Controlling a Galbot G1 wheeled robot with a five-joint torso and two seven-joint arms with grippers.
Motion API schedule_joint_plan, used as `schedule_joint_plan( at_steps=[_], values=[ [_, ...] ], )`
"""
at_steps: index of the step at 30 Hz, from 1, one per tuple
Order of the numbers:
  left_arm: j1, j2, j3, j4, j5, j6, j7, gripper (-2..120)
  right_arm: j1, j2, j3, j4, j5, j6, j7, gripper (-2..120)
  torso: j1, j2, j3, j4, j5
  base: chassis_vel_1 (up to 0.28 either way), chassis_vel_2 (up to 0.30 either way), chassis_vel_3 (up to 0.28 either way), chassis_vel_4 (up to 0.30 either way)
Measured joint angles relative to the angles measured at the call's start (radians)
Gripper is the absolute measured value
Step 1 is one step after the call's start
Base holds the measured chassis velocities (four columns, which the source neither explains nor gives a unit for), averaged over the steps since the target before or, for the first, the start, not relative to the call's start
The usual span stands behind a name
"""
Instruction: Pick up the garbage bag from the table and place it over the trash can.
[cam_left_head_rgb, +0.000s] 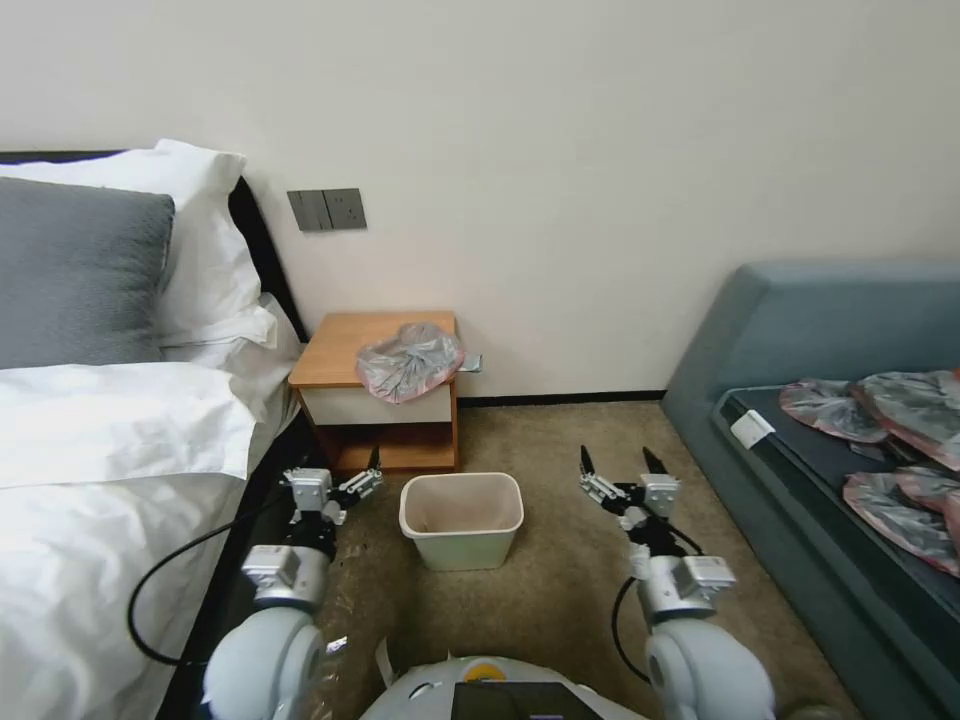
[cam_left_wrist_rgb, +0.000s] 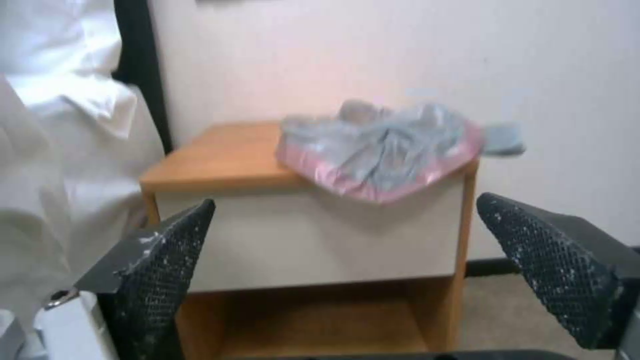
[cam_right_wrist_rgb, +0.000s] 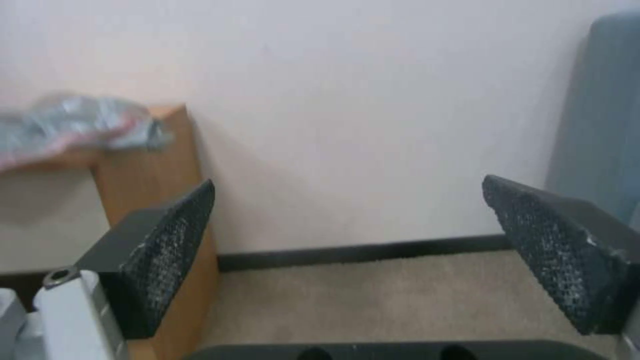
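The garbage bag (cam_left_head_rgb: 408, 360), crumpled grey plastic with a pink rim, lies on the right half of the table (cam_left_head_rgb: 340, 345) and hangs a little over its front edge. In the left wrist view the garbage bag (cam_left_wrist_rgb: 383, 145) rests on the orange-brown table top (cam_left_wrist_rgb: 213, 155), beyond my open left gripper (cam_left_wrist_rgb: 345, 200). The cream trash can (cam_left_head_rgb: 461, 518) stands upright on the carpet in front of the table. My left gripper (cam_left_head_rgb: 370, 470) hovers low to the left of the can, and my right gripper (cam_left_head_rgb: 618, 462) is open to its right. In the right wrist view the right gripper (cam_right_wrist_rgb: 348, 180) faces the wall, with the garbage bag (cam_right_wrist_rgb: 73, 125) off to one side.
A bed with white linen (cam_left_head_rgb: 100, 450) runs close along my left arm. A blue-grey sofa (cam_left_head_rgb: 820, 400) on the right carries several flattened grey-pink bags (cam_left_head_rgb: 890, 420). Carpet (cam_left_head_rgb: 560, 580) lies open around the can. A switch panel (cam_left_head_rgb: 327, 209) is on the wall.
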Motion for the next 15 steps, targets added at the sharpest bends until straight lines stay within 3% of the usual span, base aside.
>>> schedule_joint_plan(
  at_steps=[3,15],
  values=[
    [0.037,0.016,-0.013,-0.063,-0.035,0.031,-0.006,100,-0.043,0.017,-0.001,0.053,0.008,-0.026,-0.003,100,0.0,0.0,0.0,-0.0001,0.0002,0.0,0.0,0.0,0.0],
    [0.043,0.038,-0.052,-0.068,-0.116,0.038,-0.003,100,-0.031,0.022,0.0,0.056,0.111,-0.036,0.019,100,0.0,0.0,0.0,0.0,0.0,0.0,0.0,0.0,0.0]
  ],
)
